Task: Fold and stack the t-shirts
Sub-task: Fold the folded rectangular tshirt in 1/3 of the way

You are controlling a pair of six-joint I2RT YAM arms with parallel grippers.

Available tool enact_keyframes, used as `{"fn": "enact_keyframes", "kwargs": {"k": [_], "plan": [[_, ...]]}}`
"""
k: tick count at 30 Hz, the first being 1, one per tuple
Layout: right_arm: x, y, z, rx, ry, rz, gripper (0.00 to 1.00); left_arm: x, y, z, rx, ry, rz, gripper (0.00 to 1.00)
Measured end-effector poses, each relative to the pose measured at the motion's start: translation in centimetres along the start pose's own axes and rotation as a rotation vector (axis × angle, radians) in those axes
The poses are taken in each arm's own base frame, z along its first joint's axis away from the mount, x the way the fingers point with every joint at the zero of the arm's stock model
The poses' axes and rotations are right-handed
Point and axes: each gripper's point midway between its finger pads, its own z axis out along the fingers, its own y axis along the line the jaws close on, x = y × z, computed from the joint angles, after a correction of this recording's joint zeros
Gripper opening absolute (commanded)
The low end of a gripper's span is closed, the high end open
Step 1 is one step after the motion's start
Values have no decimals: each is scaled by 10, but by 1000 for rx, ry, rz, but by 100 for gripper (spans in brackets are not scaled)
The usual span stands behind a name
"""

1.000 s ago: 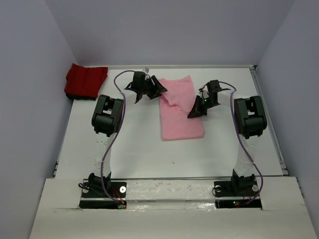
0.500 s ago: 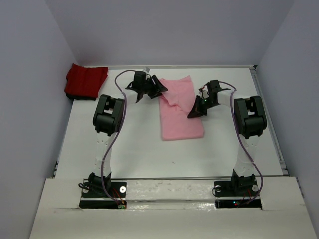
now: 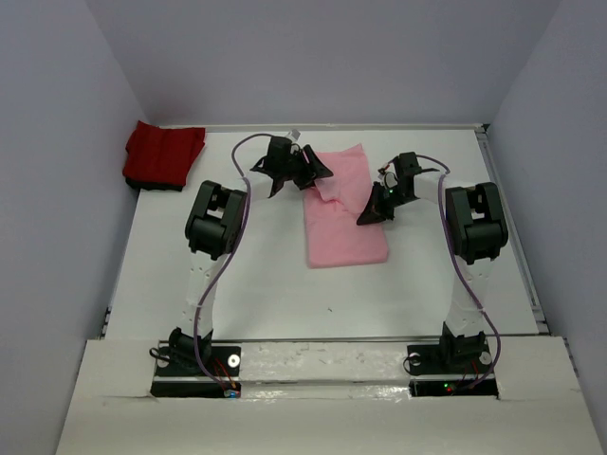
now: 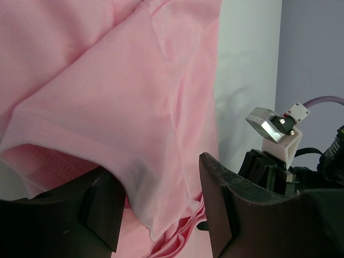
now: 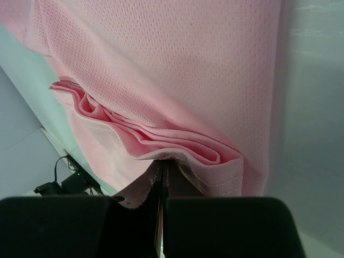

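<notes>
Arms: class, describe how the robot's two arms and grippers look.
The left arm and right arm have blocky black joint housings on white lower links. A lilac cable loops along each. The left gripper and right gripper have broad matte black fingers.

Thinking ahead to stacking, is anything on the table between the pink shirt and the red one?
No object lies on the table between the pink shirt and the red shirt; only the left arm and left end effector hang over that stretch.
</notes>
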Motion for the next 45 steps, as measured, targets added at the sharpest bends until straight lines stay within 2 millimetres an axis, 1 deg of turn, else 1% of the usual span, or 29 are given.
{"fn": "enact_keyframes", "kwargs": {"k": [3, 7, 16, 21, 38, 43, 45], "plan": [[0, 0, 0, 0, 0, 0, 0, 6, -4, 2, 8, 14, 5, 63], [0, 0, 0, 0, 0, 0, 0, 10, -4, 2, 4, 24, 14, 63], [0, 0, 0, 0, 0, 0, 0, 23, 13, -1, -60, 75, 42, 63], [0, 0, 0, 0, 0, 0, 0, 25, 15, -2, -60, 87, 84, 64], [1, 0, 0, 1, 5, 4, 0, 47, 22, -31, -116, 187, 157, 64], [1, 0, 0, 1, 5, 4, 0, 48, 22, -37, -146, 223, 156, 63], [1, 0, 0, 2, 4, 4, 0, 47, 26, -42, -176, 233, 142, 63]]}}
